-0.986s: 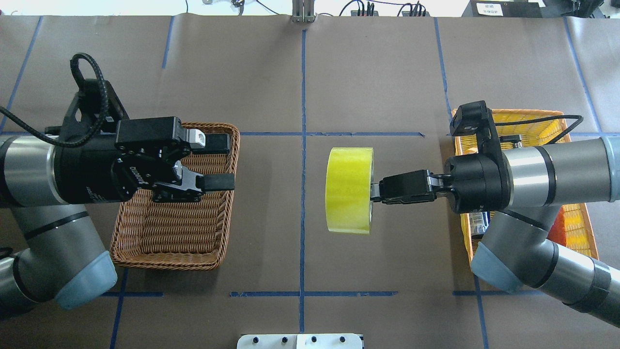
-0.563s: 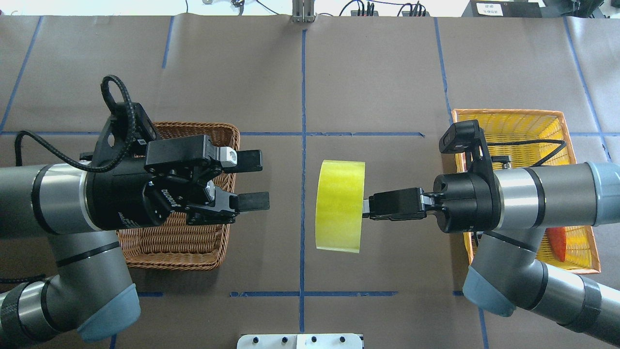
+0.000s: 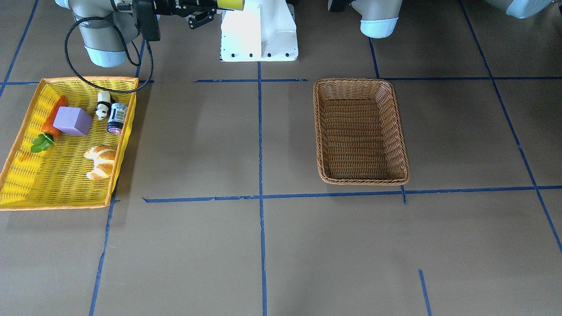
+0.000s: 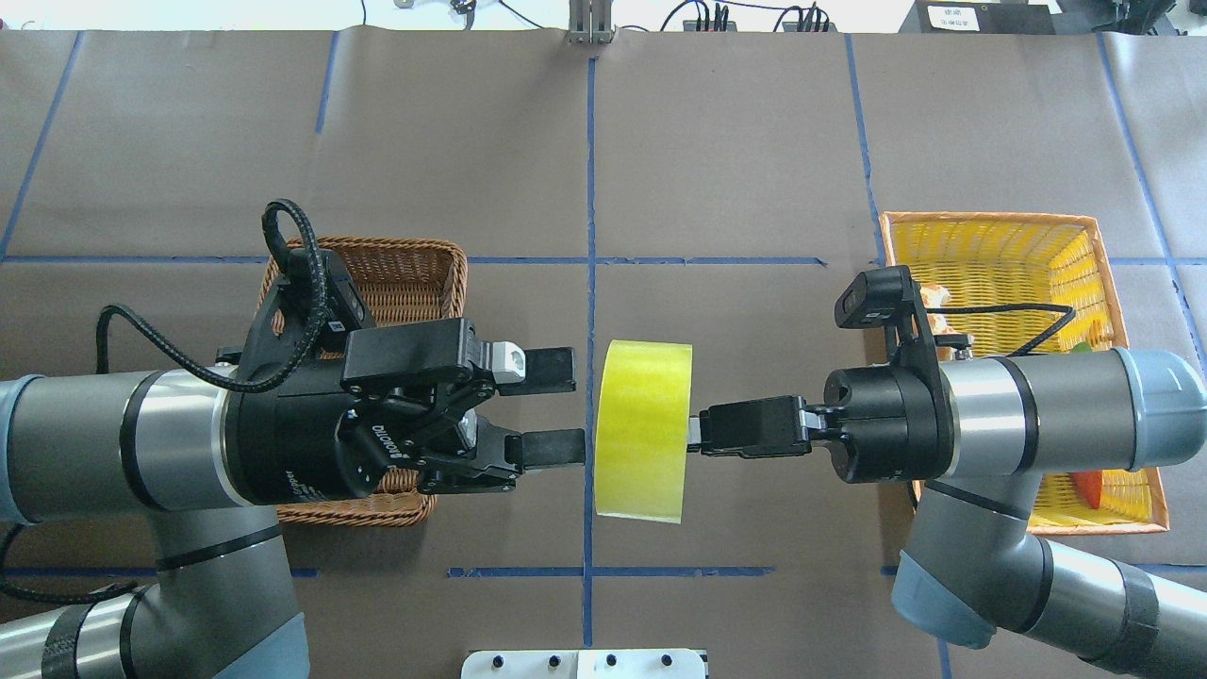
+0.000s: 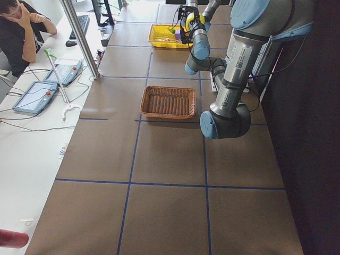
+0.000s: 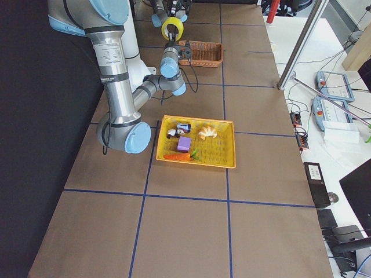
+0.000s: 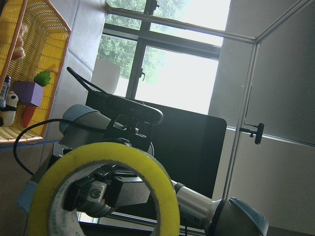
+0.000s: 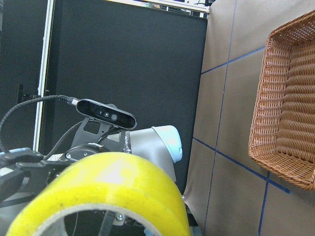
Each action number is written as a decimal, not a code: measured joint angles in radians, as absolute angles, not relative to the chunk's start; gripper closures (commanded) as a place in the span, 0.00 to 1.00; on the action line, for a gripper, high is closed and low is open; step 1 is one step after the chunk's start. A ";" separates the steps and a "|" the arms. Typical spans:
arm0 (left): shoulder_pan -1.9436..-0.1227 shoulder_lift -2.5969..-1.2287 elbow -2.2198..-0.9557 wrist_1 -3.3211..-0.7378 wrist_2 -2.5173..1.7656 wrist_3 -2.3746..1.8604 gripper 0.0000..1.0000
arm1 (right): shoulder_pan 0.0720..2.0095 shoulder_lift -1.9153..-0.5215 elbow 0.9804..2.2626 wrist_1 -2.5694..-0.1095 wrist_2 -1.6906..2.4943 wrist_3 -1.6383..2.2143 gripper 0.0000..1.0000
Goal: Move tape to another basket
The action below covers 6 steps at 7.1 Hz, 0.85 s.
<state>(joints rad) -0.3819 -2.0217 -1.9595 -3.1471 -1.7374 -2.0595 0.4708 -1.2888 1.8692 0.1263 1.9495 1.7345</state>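
Note:
The tape (image 4: 641, 429), a wide yellow-green roll, hangs on edge in the air above the middle of the table. My right gripper (image 4: 696, 435) is shut on its rim from the right. My left gripper (image 4: 570, 408) is open, its two fingertips level with the roll and just short of its left face. The left wrist view looks into the roll (image 7: 106, 157), with the right gripper's fingers (image 7: 98, 194) behind the core. The tape fills the lower right wrist view (image 8: 113, 187). The brown wicker basket (image 4: 396, 269) lies empty below my left arm; it also shows in the front view (image 3: 364, 181).
The yellow basket with an orange rim (image 4: 990, 255) lies under my right arm. It holds a carrot (image 3: 52, 118), a purple block (image 3: 72, 121), a panda figure (image 3: 102, 105), a small can (image 3: 117, 117) and a croissant (image 3: 101, 161). An operator (image 5: 21, 26) sits at the side desk.
My left arm has swung right, off the brown basket, up to the tape with its jaws open. My right arm has carried the tape a little leftwards and towards the robot.

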 measured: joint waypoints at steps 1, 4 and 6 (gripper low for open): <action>-0.356 -2.029 -1.957 -3.145 -1.694 -2.057 0.00 | 0.467 -1.289 1.870 0.126 1.949 1.734 1.00; -0.333 -2.039 -1.953 -3.141 -1.657 -2.053 0.00 | 0.443 -1.287 1.872 0.123 1.946 1.732 1.00; -0.329 -2.065 -1.948 -3.137 -1.641 -2.054 0.00 | 0.434 -1.286 1.872 0.121 1.945 1.732 1.00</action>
